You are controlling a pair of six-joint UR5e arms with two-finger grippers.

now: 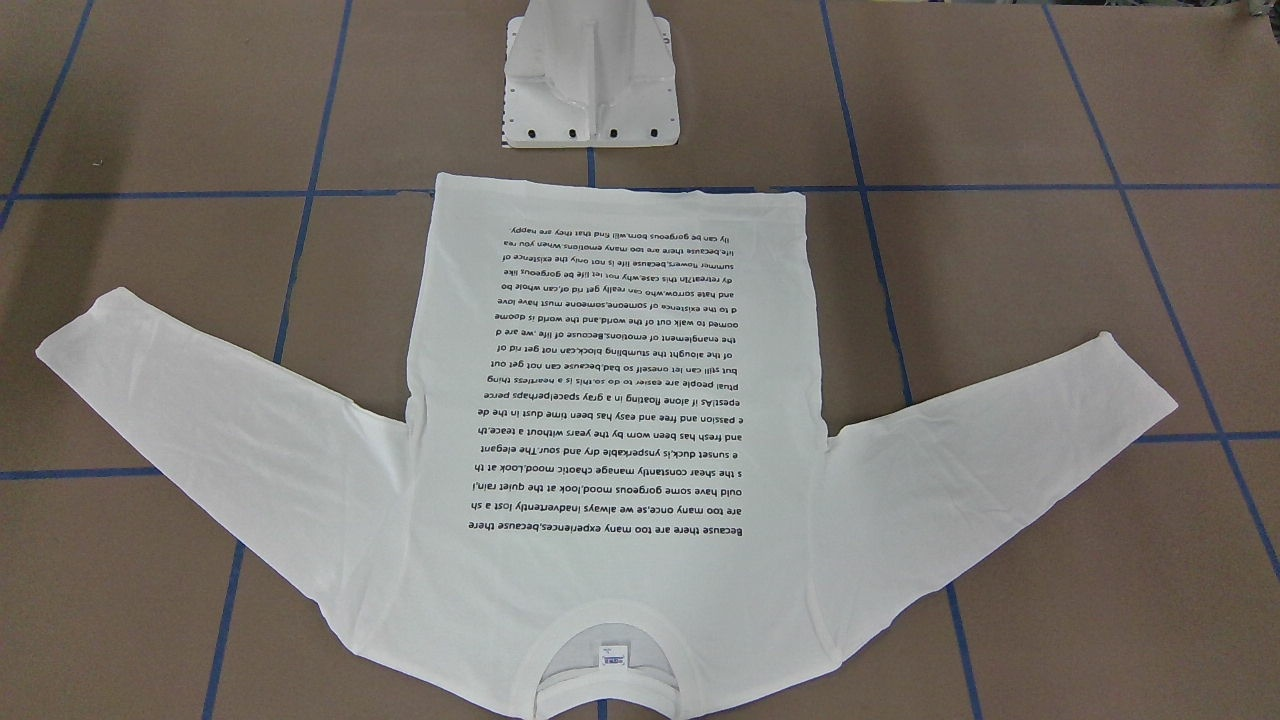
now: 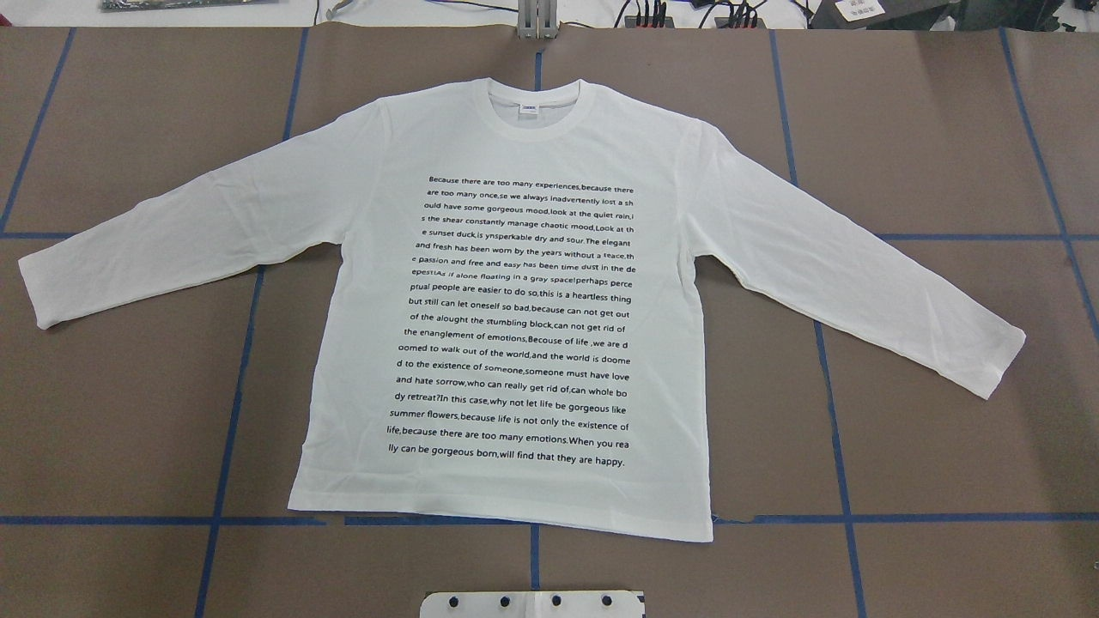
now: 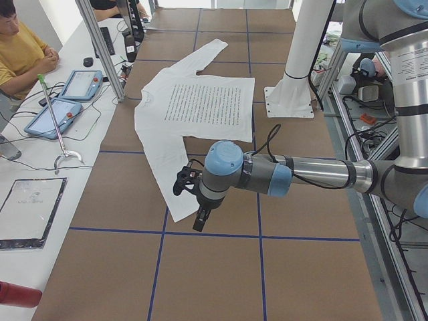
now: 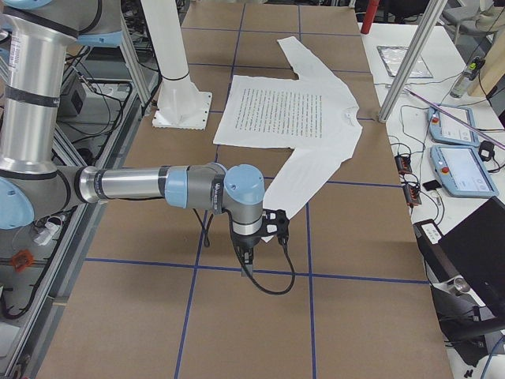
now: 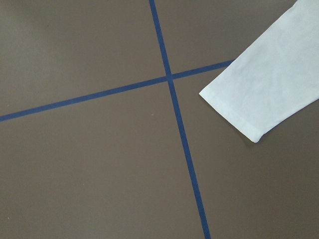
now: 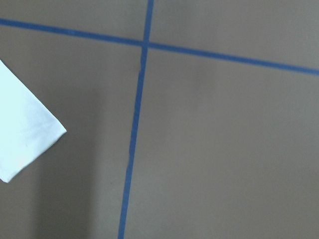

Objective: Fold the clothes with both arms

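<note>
Neither pair of jaws shows in any view except the two side ones, so I cannot tell whether the left jaws or the right jaws stand apart or together. Both sleeves lie flat, so no cloth is lifted.

The left arm (image 3: pixel 267 175) points its jaws down above the desk (image 2: pixel 129 412), near the left cuff (image 5: pixel 249 94). In its wrist view that cuff sits at 2 o'clock, with bare desk and crossing blue tape lines (image 5: pixel 169 79) below. The right arm (image 4: pixel 158 185) is posed the same way, jaws down near the right cuff (image 6: pixel 25 124), which sits at 9 o'clock in its wrist view.

The T-shirt (image 2: pixel 515 326) lies spread flat, print side up, in the middle of the desk in front of the white pedestal (image 1: pixel 590 100). Seen from overhead, its long axis runs from 12 to 6 o'clock. The collar (image 2: pixel 538 107) is at 12, far from the robot, and the hem (image 2: pixel 506 515) is at 6, nearest the pedestal. The sleeves slope outward and down, ending at about 9 o'clock and between 3 and 4 o'clock.

The shirt looks like thin cotton: light, limp and not fragile. It will likely sag and drag once raised, and its two layers may slide apart. The cuffs look like the best first hold, since they are nearest the jaws and their stitched edges are easy to pinch. Each pinch should take both layers together. The shoulder seams or hem corners would suit the later body folds.
</note>
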